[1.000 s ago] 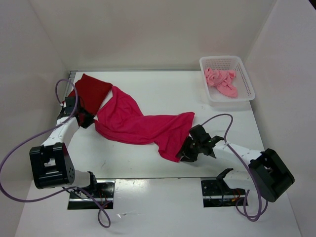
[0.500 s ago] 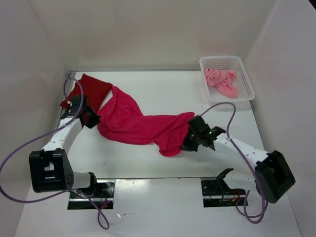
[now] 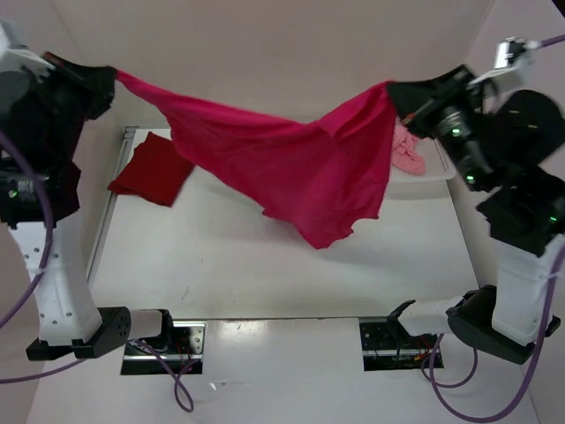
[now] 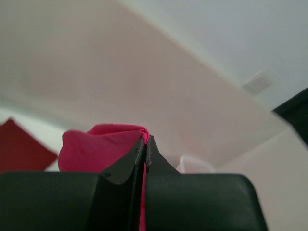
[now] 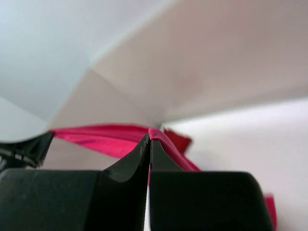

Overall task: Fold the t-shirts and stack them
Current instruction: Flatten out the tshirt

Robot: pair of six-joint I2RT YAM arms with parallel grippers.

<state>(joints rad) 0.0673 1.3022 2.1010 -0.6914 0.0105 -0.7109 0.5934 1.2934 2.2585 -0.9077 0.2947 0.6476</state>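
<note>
The magenta-pink t-shirt hangs stretched in the air between both arms, its lower edge dangling above the table. My left gripper is shut on its left corner, high at the left; the cloth shows pinched between the jaws. My right gripper is shut on the opposite corner, high at the right, with the cloth running from its tips. The folded dark red t-shirt lies flat at the table's back left. The salmon pink t-shirt sits crumpled in the basket, partly hidden behind the raised cloth.
A white mesh basket stands at the back right, mostly hidden by the right arm. White walls enclose the table on three sides. Both arm bases and purple cables sit at the near edge.
The right gripper closed on the magenta shirt's near right corner. Both arms then rose high and apart, lifting the shirt off the table and spreading it in the air.
</note>
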